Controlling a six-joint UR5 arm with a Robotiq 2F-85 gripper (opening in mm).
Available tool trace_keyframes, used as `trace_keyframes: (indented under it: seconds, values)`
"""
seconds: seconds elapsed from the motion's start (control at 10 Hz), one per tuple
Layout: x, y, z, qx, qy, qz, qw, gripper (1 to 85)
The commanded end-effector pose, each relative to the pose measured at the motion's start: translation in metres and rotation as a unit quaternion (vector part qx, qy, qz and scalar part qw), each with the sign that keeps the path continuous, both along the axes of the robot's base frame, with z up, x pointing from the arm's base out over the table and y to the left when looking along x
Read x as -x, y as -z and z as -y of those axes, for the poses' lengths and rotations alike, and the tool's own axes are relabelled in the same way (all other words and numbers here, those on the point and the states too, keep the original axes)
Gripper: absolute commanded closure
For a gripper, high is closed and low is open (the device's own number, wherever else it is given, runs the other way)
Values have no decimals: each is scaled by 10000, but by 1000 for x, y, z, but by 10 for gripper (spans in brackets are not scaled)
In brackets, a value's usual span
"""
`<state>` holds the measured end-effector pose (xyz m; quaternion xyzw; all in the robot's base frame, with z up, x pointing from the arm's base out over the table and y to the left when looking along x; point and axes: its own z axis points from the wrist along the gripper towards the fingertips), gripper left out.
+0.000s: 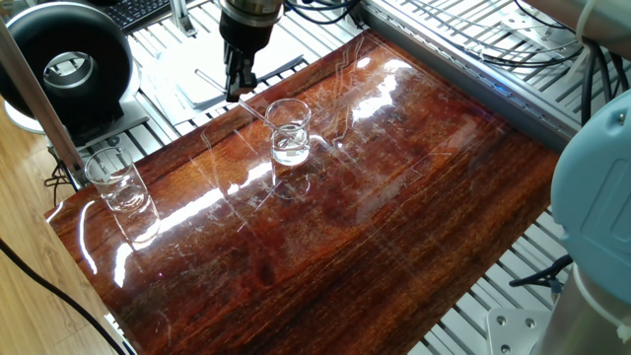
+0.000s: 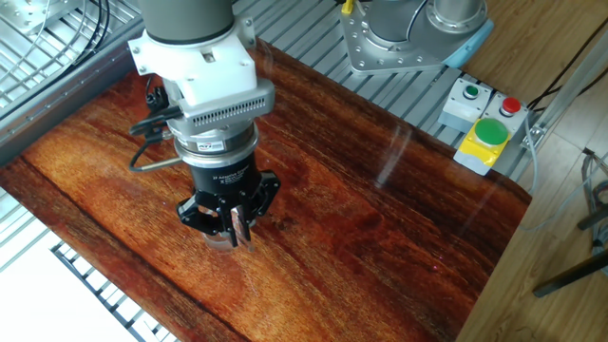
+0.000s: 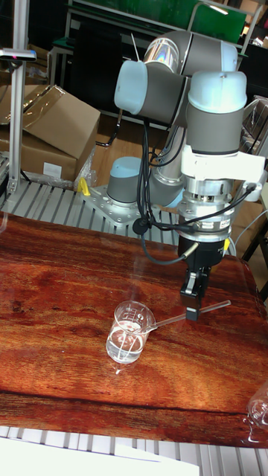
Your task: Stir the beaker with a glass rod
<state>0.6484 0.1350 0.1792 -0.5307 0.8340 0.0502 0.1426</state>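
Note:
The beaker (image 1: pixel 289 133) stands on the wooden table toward its far side and holds a little clear liquid; it also shows in the tall fixed view (image 3: pixel 128 338). The glass rod (image 3: pixel 167 321) lies at a shallow slant, its lower end inside the beaker and its upper part clamped in my gripper (image 3: pixel 193 306). In one fixed view the gripper (image 1: pixel 237 87) hangs just beyond the beaker's rim, shut on the rod (image 1: pixel 258 111). From the other side the gripper (image 2: pixel 233 225) covers most of the beaker (image 2: pixel 218 243).
A second clear beaker (image 1: pixel 118 184) stands near the table's left corner. A black round device (image 1: pixel 64 59) and a white sheet (image 1: pixel 192 84) lie beyond the table edge. A button box (image 2: pixel 484 131) and the arm's base (image 2: pixel 418 33) sit off the far side.

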Motion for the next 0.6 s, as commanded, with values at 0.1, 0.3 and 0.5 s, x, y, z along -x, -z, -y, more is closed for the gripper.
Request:
trace_keyframes:
  seconds: [0.1,0.3,0.5]
  values:
    - [-3,-4,-6,-144,54,39,9999,650]
    - [-5,-4,-5,-135,95,76,9998,710]
    - [-7,-4,-2,-88,167,90,9998,807]
